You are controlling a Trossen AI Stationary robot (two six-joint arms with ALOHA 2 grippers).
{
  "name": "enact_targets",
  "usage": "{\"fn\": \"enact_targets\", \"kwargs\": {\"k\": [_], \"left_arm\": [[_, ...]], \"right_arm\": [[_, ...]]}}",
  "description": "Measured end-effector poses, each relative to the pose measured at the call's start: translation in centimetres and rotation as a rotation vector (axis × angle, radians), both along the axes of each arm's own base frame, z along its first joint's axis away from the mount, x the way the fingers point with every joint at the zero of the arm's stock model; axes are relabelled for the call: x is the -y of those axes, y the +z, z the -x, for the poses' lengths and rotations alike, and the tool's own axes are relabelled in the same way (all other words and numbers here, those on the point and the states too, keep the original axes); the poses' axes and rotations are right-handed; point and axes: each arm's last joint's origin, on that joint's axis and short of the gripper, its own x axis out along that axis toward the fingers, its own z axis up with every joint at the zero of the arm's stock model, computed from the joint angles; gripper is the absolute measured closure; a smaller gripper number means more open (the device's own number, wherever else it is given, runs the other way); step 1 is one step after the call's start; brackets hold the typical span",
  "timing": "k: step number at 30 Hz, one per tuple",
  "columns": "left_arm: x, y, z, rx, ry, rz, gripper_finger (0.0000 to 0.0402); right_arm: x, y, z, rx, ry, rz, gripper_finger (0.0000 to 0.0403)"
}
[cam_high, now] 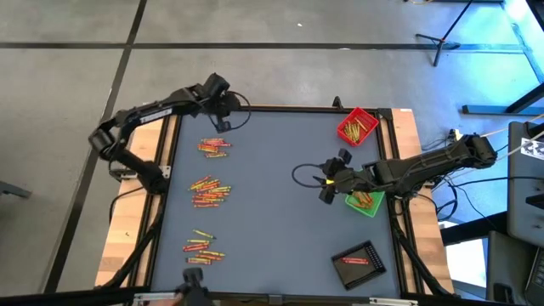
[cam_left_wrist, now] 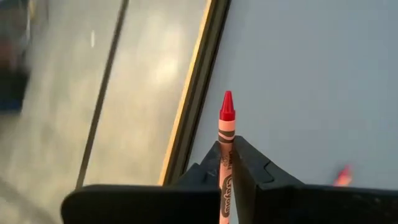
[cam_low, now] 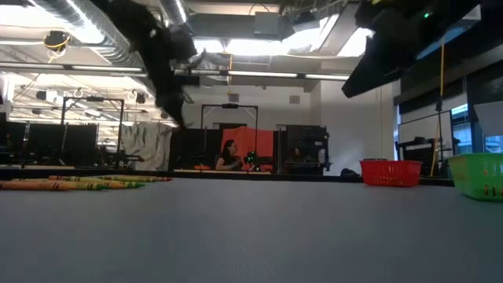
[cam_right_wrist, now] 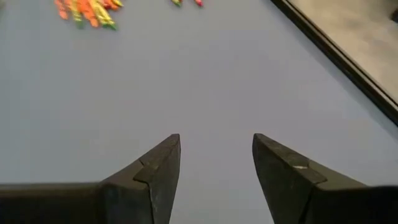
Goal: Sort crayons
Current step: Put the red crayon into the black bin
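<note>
At the far left corner of the blue-grey surface (cam_high: 272, 212) the left gripper (cam_high: 223, 121) hangs above the edge, its jaws clenched on a red crayon (cam_left_wrist: 227, 134); the left wrist view shows the stick pinched between the two dark fingers (cam_left_wrist: 258, 171), its red tip pointing out past them over the surface, close to the black border rail. Just beside that gripper, nearer the front, lies the first cluster of crayons (cam_high: 214, 148), red, orange and yellow sticks. A second cluster (cam_high: 209, 192) lies farther forward along the left side, and a third cluster (cam_high: 202, 248) near the front left. In the low view some of these show as a thin line of sticks at the left.

Toward the middle right, the right gripper (cam_high: 326, 183) hovers over bare surface, its jaws released and holding nothing; the right wrist view shows the two fingers (cam_right_wrist: 163, 167) spread with only surface between them. It is well apart from all three clusters. A black cable loops just beside it.

On the right side, the red tray (cam_high: 357, 126) sits at the far corner with some crayons inside. The green tray (cam_high: 366, 204) lies just beside the right gripper, partly under that arm, also holding crayons. The black tray (cam_high: 357, 263) sits near the front right with a few red sticks in it.
</note>
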Motion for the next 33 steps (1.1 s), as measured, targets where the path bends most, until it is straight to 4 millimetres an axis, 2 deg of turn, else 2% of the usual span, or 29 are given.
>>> {"fn": "enact_targets", "kwargs": {"k": [5,13,16,19,26,33], "left_arm": [[2.8,2.6,-2.1,0.239,-0.186,-0.012,0.0401],[7.5,3.6,-6.2,0.434,-0.500,0.017,0.0401],[9.3,3.0,-7.2,0.520,-0.612,0.004,0.0401],[10.5,1.8,-7.7,0.593,-0.650,-0.020,0.0401],[13.3,-1.3,-7.5,0.805,-0.705,-0.056,0.0401],[15.5,-2.0,-7.1,0.942,-0.762,-0.076,0.0401]], "right_arm": [[0.2,-1.2,-1.0,-0.045,-0.028,0.060,0.0205],[1.5,-2.5,-3.3,-0.039,-0.022,0.131,0.0203],[2.1,-2.6,-4.0,-0.023,-0.009,0.170,0.0196],[2.3,-2.4,-4.6,-0.010,0.050,0.204,0.0193],[2.1,-0.8,-5.7,0.132,0.161,0.289,0.0200],[1.7,0.5,-6.4,0.269,0.281,0.315,0.0201]]}}
